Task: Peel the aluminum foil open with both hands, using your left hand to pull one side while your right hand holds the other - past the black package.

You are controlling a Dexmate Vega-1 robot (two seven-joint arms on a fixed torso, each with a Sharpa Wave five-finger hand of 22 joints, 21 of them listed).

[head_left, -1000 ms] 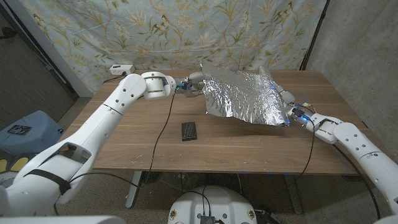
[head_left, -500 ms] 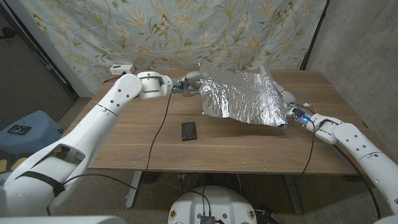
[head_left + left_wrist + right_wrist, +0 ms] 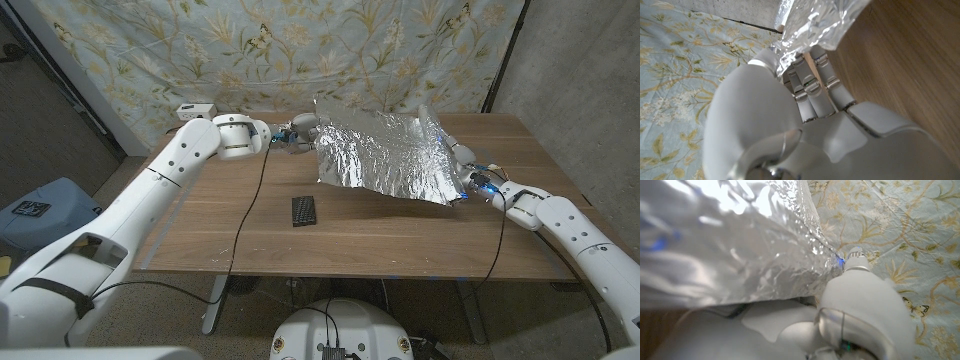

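From the left of the head view, we see a white box (image 3: 195,109) with a cable sitting at the far left corner of the table (image 3: 210,235), in front of the flowered cloth (image 3: 250,50) that hangs behind.

Our left arm (image 3: 170,180) reaches across the table's left half, and our left hand (image 3: 297,133) grips the left edge of the foil (image 3: 385,155). In the left wrist view the fingers (image 3: 812,92) curl up against a crumpled foil edge (image 3: 810,25), which sits pinched against the thumb, with wood grain beside it.

Nearer to us lies the black package (image 3: 304,210), flat on the wood and apart from both hands. The foil's left edge hangs above and slightly to the right of it, further back on the table.

The foil itself is spread out as a wide, wrinkled sheet, held above the table between our two hands, its near edge sagging toward the wood and its far right corner standing up in a peak.

At the right, our right hand (image 3: 468,178) clasps the foil's right edge up in the air, well above the table. The right wrist view shows the shiny sheet (image 3: 740,245) running over that hand (image 3: 860,305), with a small blue light at the fold.
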